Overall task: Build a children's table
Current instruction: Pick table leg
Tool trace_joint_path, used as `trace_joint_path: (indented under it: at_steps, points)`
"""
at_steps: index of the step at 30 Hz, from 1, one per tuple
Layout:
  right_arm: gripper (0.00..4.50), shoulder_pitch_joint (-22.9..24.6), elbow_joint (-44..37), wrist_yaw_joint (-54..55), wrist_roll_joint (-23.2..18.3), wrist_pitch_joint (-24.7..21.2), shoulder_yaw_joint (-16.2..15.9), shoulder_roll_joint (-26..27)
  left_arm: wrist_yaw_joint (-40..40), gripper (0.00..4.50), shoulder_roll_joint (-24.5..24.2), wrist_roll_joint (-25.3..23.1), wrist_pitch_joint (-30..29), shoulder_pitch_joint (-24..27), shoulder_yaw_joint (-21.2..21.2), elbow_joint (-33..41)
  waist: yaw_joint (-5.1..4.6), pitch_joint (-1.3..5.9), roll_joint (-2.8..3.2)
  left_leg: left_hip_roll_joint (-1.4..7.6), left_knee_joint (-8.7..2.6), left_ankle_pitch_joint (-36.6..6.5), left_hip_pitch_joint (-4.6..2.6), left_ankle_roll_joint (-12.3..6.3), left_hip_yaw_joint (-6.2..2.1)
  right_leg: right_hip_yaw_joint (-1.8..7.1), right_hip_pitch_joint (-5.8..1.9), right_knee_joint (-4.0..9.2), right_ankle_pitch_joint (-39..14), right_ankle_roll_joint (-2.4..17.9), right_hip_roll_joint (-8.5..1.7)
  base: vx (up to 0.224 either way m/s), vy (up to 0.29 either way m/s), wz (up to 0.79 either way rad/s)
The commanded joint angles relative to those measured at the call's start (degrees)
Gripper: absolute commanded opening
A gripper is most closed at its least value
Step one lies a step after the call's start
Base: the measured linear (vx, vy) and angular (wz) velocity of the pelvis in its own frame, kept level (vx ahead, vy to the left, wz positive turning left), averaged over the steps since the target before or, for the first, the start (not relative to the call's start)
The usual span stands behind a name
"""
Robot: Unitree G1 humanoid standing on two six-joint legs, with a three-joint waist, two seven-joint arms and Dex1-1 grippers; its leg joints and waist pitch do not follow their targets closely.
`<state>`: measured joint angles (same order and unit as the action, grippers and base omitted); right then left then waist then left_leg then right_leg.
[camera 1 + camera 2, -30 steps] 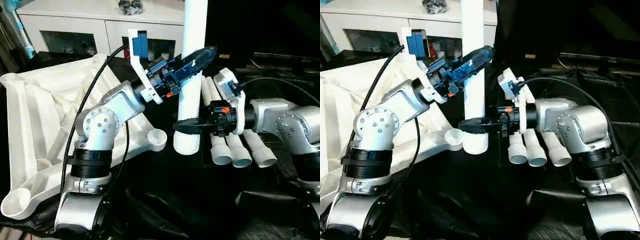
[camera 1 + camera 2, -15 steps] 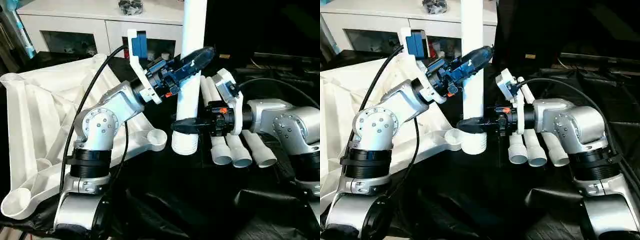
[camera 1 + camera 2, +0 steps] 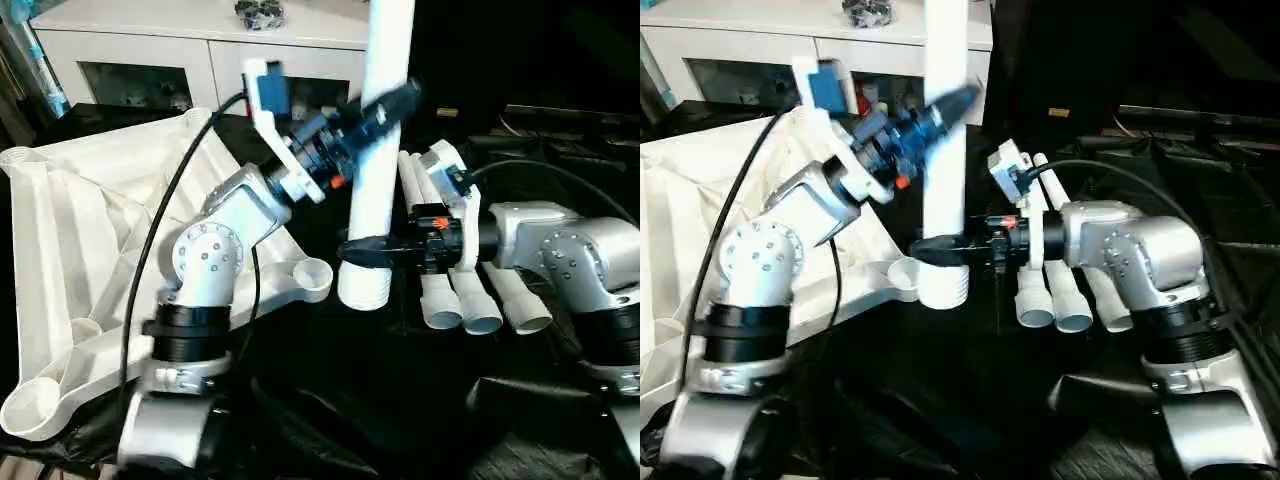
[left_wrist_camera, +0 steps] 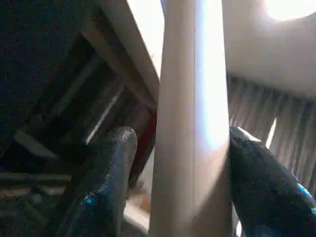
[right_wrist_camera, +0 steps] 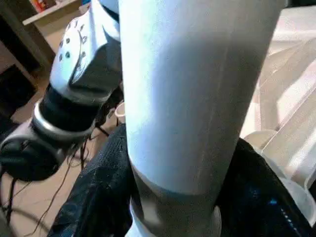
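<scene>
Fingers of the left gripper (image 3: 385,100) open high up around an upright white leg (image 3: 372,200), right gripper (image 3: 365,250) clenched near its ribbed foot, just beside the upturned tabletop's (image 3: 80,230) corner socket (image 3: 312,275), three legs (image 3: 470,295) on the black surface (image 3: 350,400).

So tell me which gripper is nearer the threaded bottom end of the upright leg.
Right. The right gripper clamps the leg just above its threaded end; the left gripper is open around the same leg farther up.
</scene>
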<state>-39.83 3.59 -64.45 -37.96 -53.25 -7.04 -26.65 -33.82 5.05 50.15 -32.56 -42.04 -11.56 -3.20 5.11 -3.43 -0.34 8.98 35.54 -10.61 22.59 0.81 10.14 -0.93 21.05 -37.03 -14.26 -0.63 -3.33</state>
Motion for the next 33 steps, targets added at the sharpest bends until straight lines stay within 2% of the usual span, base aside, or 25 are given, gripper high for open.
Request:
trace_joint_path:
  at_steps: [1,5,6,7,8,9,10,11,13,14,15,16,17,18,19,20,21,23,25,26,27,28,29,31,33]
  points:
    - [1.88,0.6,-0.1,1.5,-1.1,1.2,2.1,0.9,2.5,2.95,1.7,3.1,1.6,1.0,-2.8,0.3,0.04,4.19,-0.04,3.92,-3.62,-3.3,-1.44,-1.54,-1.42,2.02,-2.78,3.75,8.9,18.8,-4.78,0.000,0.000,0.00]
    - [1.88,0.3,2.2,6.4,-1.0,3.7,5.0,4.8,4.0,2.95,4.8,6.0,4.6,1.9,-4.9,2.4,-0.06,4.25,0.25,3.98,-3.73,-3.5,-1.51,-1.14,-1.53,1.94,-2.67,3.67,8.7,18.2,-4.74,0.000,0.000,0.00]
    - [1.88,-0.1,3.5,8.9,-0.8,4.8,6.4,6.6,4.9,2.95,5.5,6.9,5.6,1.6,-5.6,2.7,-0.08,4.23,-0.16,3.94,-3.79,-3.9,-1.64,-0.96,-1.46,1.92,-2.72,3.82,8.0,18.0,-4.64,0.000,0.000,0.00]
    - [1.88,-0.2,3.8,9.4,-0.8,5.1,6.7,6.9,5.1,2.95,5.7,7.1,5.9,1.6,-5.7,2.8,0.01,4.25,0.18,4.02,-3.78,-3.6,-1.61,-0.66,-1.47,1.94,-2.57,3.61,8.0,18.0,-4.80,0.000,0.000,0.00]
    - [1.88,-0.4,4.5,10.6,-0.7,5.8,7.4,8.0,5.7,2.95,6.0,7.2,6.5,1.3,-6.3,2.7,-0.07,4.23,0.12,3.97,-3.80,-3.6,-1.63,-0.60,-1.45,1.91,-2.54,3.69,7.8,17.9,-4.65,0.000,0.000,0.00]
    - [1.88,-0.7,5.4,12.7,-0.3,6.9,8.3,9.4,7.0,2.95,6.1,6.4,8.3,0.7,-7.4,2.0,-0.06,4.24,-1.03,4.03,-3.84,-2.9,-1.61,-1.04,-1.35,1.94,-2.69,3.67,8.2,17.6,-4.66,0.000,0.000,0.00]
    - [1.88,-0.9,6.0,14.2,-0.1,8.0,9.2,10.4,8.4,2.95,5.9,5.3,10.0,0.0,-8.5,1.1,0.00,4.19,-0.71,4.06,-3.86,-2.7,-1.60,-1.20,-1.34,1.94,-2.48,3.71,7.5,17.3,-4.77,0.000,0.000,0.00]
    - [1.88,-1.0,6.5,15.8,0.2,9.1,10.1,11.2,9.9,2.95,5.2,3.5,11.3,-0.3,-9.1,0.4,0.00,4.18,-0.55,4.04,-3.81,-3.0,-1.63,-1.09,-1.35,1.97,-2.39,3.72,6.9,17.2,-4.83,0.000,0.000,0.00]
    - [1.88,-1.1,7.3,17.4,1.2,10.3,10.3,11.9,10.0,2.95,3.8,1.0,13.2,-0.1,-8.9,-0.3,-0.02,4.16,-0.80,4.11,-3.94,-2.7,-1.66,-1.05,-1.47,1.98,-2.48,3.98,6.5,16.0,-4.79,0.000,0.000,0.00]
    - [1.88,-0.9,7.8,18.7,2.7,11.8,10.1,12.0,10.1,2.95,2.2,-1.5,14.1,0.4,-8.4,-0.6,0.04,4.24,-0.52,4.09,-3.89,-2.5,-1.77,-0.76,-1.41,1.98,-2.43,3.78,6.8,15.7,-4.77,0.000,0.000,0.00]
    - [1.88,-0.3,8.1,20.7,4.9,13.9,9.6,12.2,11.3,2.95,0.1,-5.1,14.6,1.6,-7.2,-1.0,0.17,4.27,-0.82,4.25,-4.00,-1.8,-1.65,-0.67,-1.58,1.92,-2.29,3.76,7.1,14.4,-4.76,0.000,0.000,0.00]
    - [1.88,0.4,8.1,23.8,8.2,16.5,8.6,12.1,11.3,2.95,-4.3,-12.4,15.6,3.7,-3.5,-0.8,0.05,4.23,-0.75,4.19,-4.03,-1.5,-1.67,-0.54,-1.51,1.94,-2.26,3.61,7.4,14.0,-4.72,0.000,0.000,0.00]
    - [1.88,1.0,8.1,27.2,11.0,18.5,8.3,12.2,11.9,2.95,-8.5,-18.2,14.6,5.8,0.0,-0.4,0.31,4.19,-1.17,4.27,-4.13,-1.1,-1.59,-0.67,-1.69,1.89,-2.20,3.67,6.8,12.7,-4.98,0.000,0.000,0.00]
    - [1.88,1.0,8.1,27.2,11.0,18.5,8.3,12.2,11.9,2.95,-8.5,-18.2,14.6,5.8,0.0,-0.4,0.12,4.13,-0.87,4.11,-4.17,-0.9,-1.66,-0.04,-1.57,1.91,-1.89,3.58,5.5,10.6,-4.75,0.000,0.000,0.00]
    - [1.88,1.7,7.9,30.2,13.2,20.3,8.1,12.6,11.2,2.95,-12.7,-23.2,14.6,8.4,3.5,0.4,0.04,4.21,-0.81,4.02,-4.17,-1.3,-1.81,0.79,-1.38,1.93,-2.03,3.70,5.6,11.0,-4.80,0.000,0.000,0.00]
    - [1.88,2.6,7.5,32.6,15.0,21.4,7.8,13.0,9.3,2.95,-15.9,-26.0,14.8,11.1,5.9,1.3,0.28,4.26,-0.09,4.12,-4.14,-0.8,-1.71,1.18,-1.65,1.94,-1.87,3.60,6.0,10.6,-4.92,0.000,0.000,0.00]
    - [1.88,3.2,7.3,33.9,15.8,22.1,7.8,13.3,8.3,2.95,-17.3,-26.9,15.1,12.6,7.0,1.7,-0.20,4.23,-0.35,3.93,-4.38,-1.0,-1.58,1.67,-1.50,1.85,-1.76,3.47,6.2,9.8,-4.45,0.000,0.000,0.00]
    - [1.88,5.5,5.6,35.7,17.3,24.2,7.1,14.6,5.6,2.95,-21.4,-29.7,15.6,17.3,9.7,3.0,-0.17,4.54,0.69,3.82,-4.13,-0.9,-1.88,2.91,-1.48,1.77,-1.46,3.31,8.7,10.2,-4.25,0.000,0.000,0.00]
    - [1.88,6.0,5.2,35.8,17.5,24.7,7.0,14.9,5.3,2.95,-22.1,-30.3,15.7,18.1,10.1,3.1,-0.23,4.51,0.40,3.73,-4.31,-1.9,-1.58,2.69,-1.40,1.82,-1.53,3.13,10.5,10.7,-4.12,0.000,0.000,0.00]
    - [1.88,8.2,3.3,38.2,18.2,25.5,6.9,16.3,5.6,2.95,-23.2,-31.9,15.3,20.8,10.2,2.8,-0.31,4.63,1.22,3.78,-4.23,-2.7,-1.81,3.27,-1.44,1.76,-1.26,3.20,11.2,11.1,-3.95,0.000,0.000,0.00]
    - [1.88,8.3,3.2,38.4,18.2,25.5,6.9,16.4,5.6,2.95,-23.3,-32.0,15.3,21.0,10.2,2.8,-0.31,4.38,0.97,3.78,-4.48,-4.0,-1.61,3.29,-1.43,1.80,-1.31,3.18,11.0,11.6,-3.95,0.000,0.000,0.00]
    - [1.88,9.8,1.9,39.5,18.7,25.6,6.8,16.8,7.0,2.95,-23.4,-34.2,16.4,22.3,10.5,2.2,-0.27,4.28,1.73,3.76,-4.60,-5.3,-1.61,3.70,-1.56,1.77,-1.21,3.15,9.9,11.6,-4.01,0.000,0.000,0.00]
    - [1.88,11.7,0.8,41.4,20.5,28.1,6.6,17.2,8.4,2.95,-23.6,-36.3,17.3,23.8,11.4,2.0,-0.25,4.19,1.99,3.92,-4.86,-8.2,-1.76,4.62,-1.73,1.84,-1.24,3.42,7.0,11.4,-4.18,0.000,0.000,0.00]
    - [1.88,13.4,0.0,43.7,22.9,30.4,6.1,17.2,9.9,2.95,-22.9,-37.7,18.1,24.7,12.2,2.0,-0.27,3.97,1.98,4.05,-5.01,-9.3,-1.66,5.42,-1.77,1.89,-1.06,3.75,5.7,10.7,-4.20,0.000,0.000,0.00]
    - [1.88,15.5,-2.0,47.1,25.5,31.2,5.9,17.2,16.1,2.95,-22.2,-40.8,17.2,26.0,12.4,2.7,-0.41,3.92,1.83,3.96,-5.25,-11.6,-1.65,6.13,-1.76,2.03,-1.20,3.99,3.1,10.0,-4.16,0.000,0.000,0.00]
